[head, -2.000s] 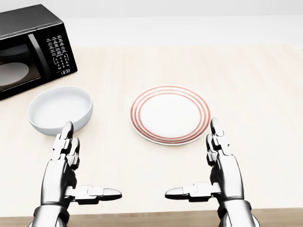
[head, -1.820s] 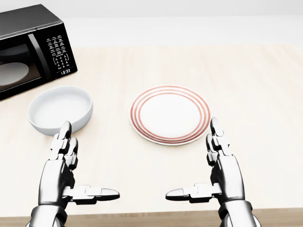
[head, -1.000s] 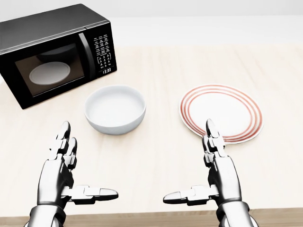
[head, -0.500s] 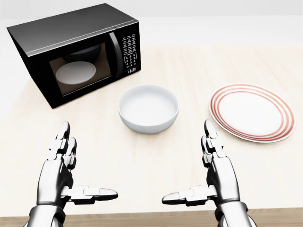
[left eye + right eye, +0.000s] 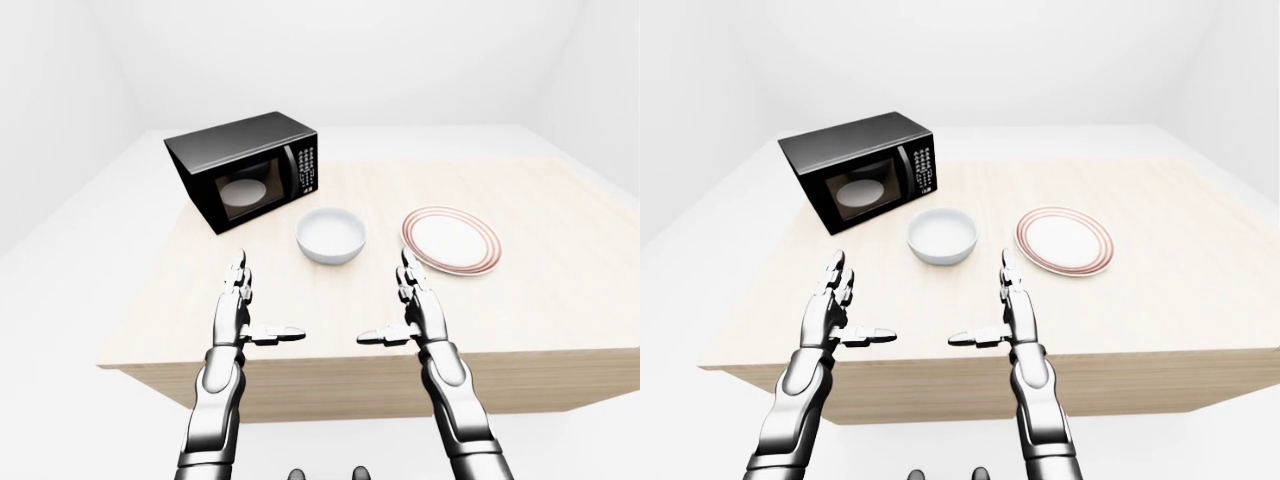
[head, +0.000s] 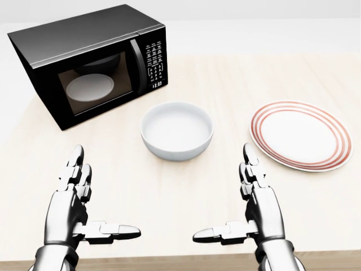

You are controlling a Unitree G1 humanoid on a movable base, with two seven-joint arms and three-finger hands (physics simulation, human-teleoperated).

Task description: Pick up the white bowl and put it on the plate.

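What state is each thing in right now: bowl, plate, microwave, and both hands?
white bowl: upright on the table, empty, untouched.
plate: flat on the table, bare, right of the bowl in the head view.
microwave: door shut, a white dish showing inside.
left hand: open, fingers spread, holding nothing.
right hand: open, fingers spread, holding nothing.

The head view is looking steeply down, close over the table (image 6: pixel 225 79), cropping it to the microwave (image 6: pixel 90 62), bowl (image 6: pixel 176 131) and plate (image 6: pixel 299 135). Both eye views are sitting farther off (nearly the same picture), sharing those things plus the room's white walls.
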